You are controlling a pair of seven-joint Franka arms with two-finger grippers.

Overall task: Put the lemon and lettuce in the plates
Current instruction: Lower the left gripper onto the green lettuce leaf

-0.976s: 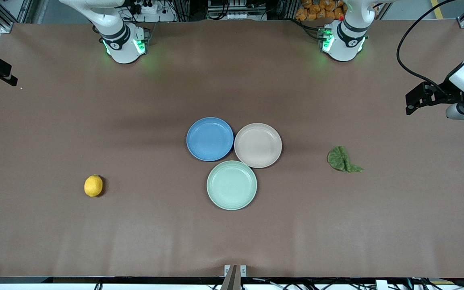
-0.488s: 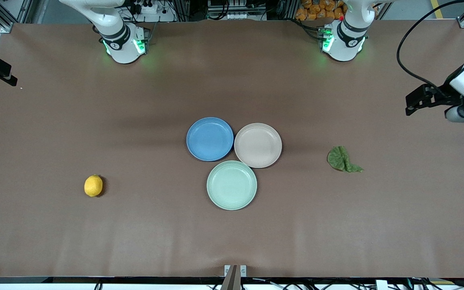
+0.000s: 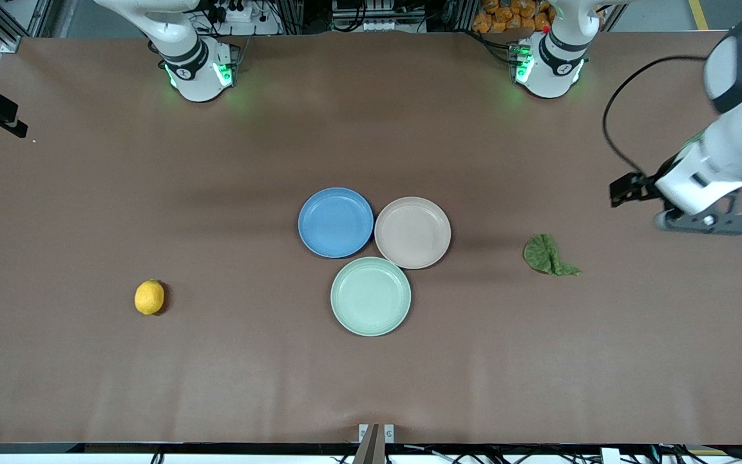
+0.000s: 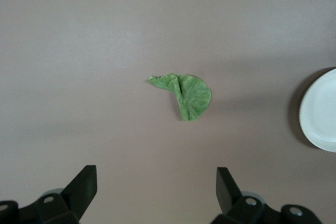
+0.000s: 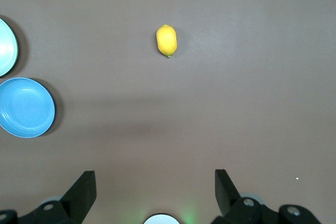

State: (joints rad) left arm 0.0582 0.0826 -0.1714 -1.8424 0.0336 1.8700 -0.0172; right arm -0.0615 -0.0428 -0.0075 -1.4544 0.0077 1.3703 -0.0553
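i'm on the approach: left gripper (image 4: pixel 156 192) hangs wide open and empty over bare table near the lettuce (image 3: pixel 548 255). next, probably descend onto it; right gripper (image 5: pixel 155 192) waits, open, lemon (image 3: pixel 149 297) untouched.

Arm shells: you are looking at glossy white casings with dark grey joint bands.
Bases: both are glowing green.
Left arm cable: a black cable is looping along it.
Left gripper (image 4: pixel 156 190) fingers: black, screws showing.
Right gripper (image 5: pixel 155 192) fingers: black too.
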